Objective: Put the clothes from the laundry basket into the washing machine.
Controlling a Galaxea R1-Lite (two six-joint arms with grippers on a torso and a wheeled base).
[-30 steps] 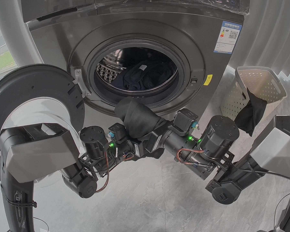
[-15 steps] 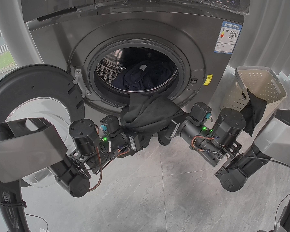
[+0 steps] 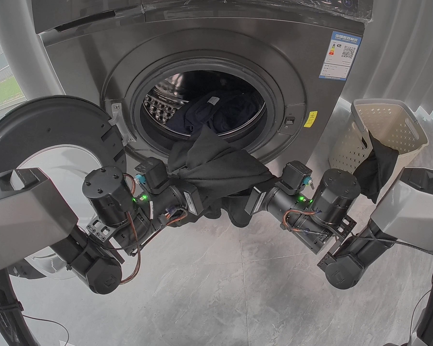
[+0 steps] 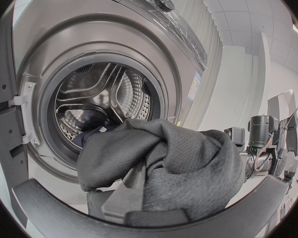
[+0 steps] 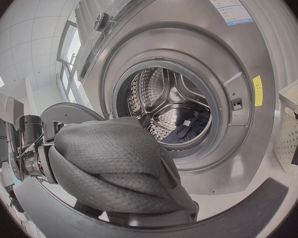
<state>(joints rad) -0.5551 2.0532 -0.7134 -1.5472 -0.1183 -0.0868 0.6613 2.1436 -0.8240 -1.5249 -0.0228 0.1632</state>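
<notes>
A black mesh garment (image 3: 216, 166) hangs between my two grippers just in front of the washing machine's open drum (image 3: 202, 104). Its upper corner reaches over the lower rim of the opening. My left gripper (image 3: 207, 206) is shut on its left side, and one finger (image 4: 127, 192) shows under the cloth (image 4: 175, 162). My right gripper (image 3: 240, 208) holds the right side, with its fingers buried in the fabric (image 5: 112, 162). Dark navy clothes (image 3: 216, 114) lie inside the drum. The beige laundry basket (image 3: 394, 126) stands at the right, with another black garment (image 3: 377, 166) draped over its rim.
The round machine door (image 3: 48, 130) is swung wide open on the left, close to my left arm. Grey tiled floor (image 3: 235, 284) lies below the arms. A pale curtain (image 3: 409, 39) hangs behind the basket.
Both grippers moved apart and toward the drum, so the bunched garment spread out and rose until its top corner reached the opening's rim. The left arm rose.
</notes>
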